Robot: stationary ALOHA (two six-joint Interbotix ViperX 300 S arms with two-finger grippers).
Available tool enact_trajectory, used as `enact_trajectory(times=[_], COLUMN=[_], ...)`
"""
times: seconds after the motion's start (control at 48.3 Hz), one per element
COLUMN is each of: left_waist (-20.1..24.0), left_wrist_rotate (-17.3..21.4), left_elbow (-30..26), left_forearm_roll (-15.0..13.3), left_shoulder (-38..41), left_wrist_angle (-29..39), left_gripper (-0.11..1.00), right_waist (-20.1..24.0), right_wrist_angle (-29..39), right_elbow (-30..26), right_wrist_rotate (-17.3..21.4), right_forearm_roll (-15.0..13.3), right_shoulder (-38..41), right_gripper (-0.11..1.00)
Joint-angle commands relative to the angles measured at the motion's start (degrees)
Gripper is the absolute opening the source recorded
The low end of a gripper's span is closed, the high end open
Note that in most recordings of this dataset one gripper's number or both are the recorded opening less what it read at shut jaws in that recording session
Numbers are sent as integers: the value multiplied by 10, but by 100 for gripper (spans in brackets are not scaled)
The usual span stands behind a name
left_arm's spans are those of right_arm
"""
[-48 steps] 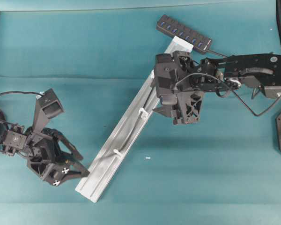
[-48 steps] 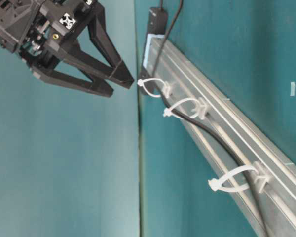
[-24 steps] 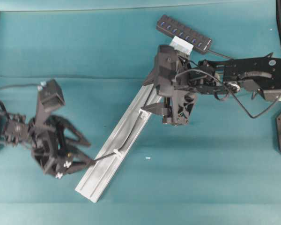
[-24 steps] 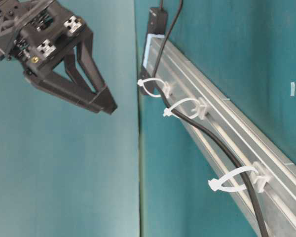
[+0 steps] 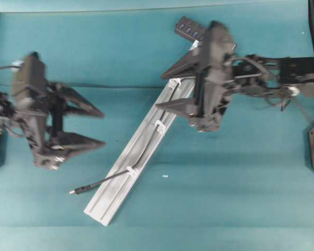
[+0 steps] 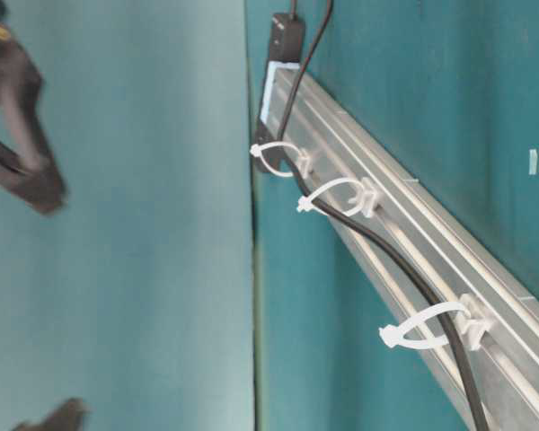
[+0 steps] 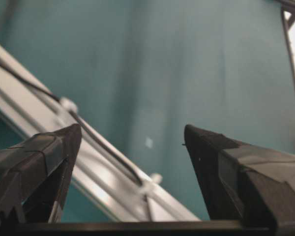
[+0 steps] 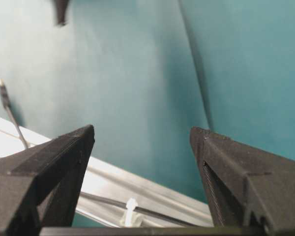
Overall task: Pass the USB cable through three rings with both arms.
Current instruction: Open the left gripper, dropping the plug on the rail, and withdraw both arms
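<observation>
The USB cable [image 5: 107, 180] runs along the silver rail [image 5: 115, 196] and lies loose, its plug [image 5: 73, 192] on the mat left of the rail's lower end. In the table-level view it threads all three rings [image 6: 274, 157], [image 6: 334, 192], [image 6: 427, 325]. Overhead, three rings show [image 5: 130, 170], [image 5: 159, 125]. My left gripper [image 5: 104, 127] is open and empty, off to the left of the rail. My right gripper [image 5: 159, 90] is open and empty above the rail's upper part. The wrist views show both grippers [image 7: 132, 129], [image 8: 141, 129] wide apart over the rail.
The black hub [image 5: 190, 29] lies at the rail's top end, partly under the right arm. A small white speck [image 5: 165, 176] lies on the teal mat right of the rail. The blurred left fingers [image 6: 27, 171] show at the table-level view's left edge.
The left gripper drew back up from the rail's lower end, leaving the cable end lying out past the lowest ring. The right gripper turned and shifted toward the hub.
</observation>
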Motion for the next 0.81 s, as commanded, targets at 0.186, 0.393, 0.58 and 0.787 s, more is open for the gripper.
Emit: enact_trajectory(times=[0.186,0.393,0.58,0.787], left_waist=[11,13,13,13], left_wrist_rotate=[59,60,70,84], left_elbow=[1,2,0,0], left_forearm_roll=[2,1,2,1], left_shoulder=[-139,-184,-212,-217], left_wrist_angle=[-4,-1,11,32], left_gripper=[91,91,91,91], right_waist=[7,13,32,52], right_wrist_angle=[-68,-113,-87,-64], right_elbow=[54,113,144,157], right_wrist_rotate=[8,8,16,69], right_forearm_roll=[2,2,2,2], right_shoulder=[-86,-163,-220,-250], right_gripper=[85,85,85,85])
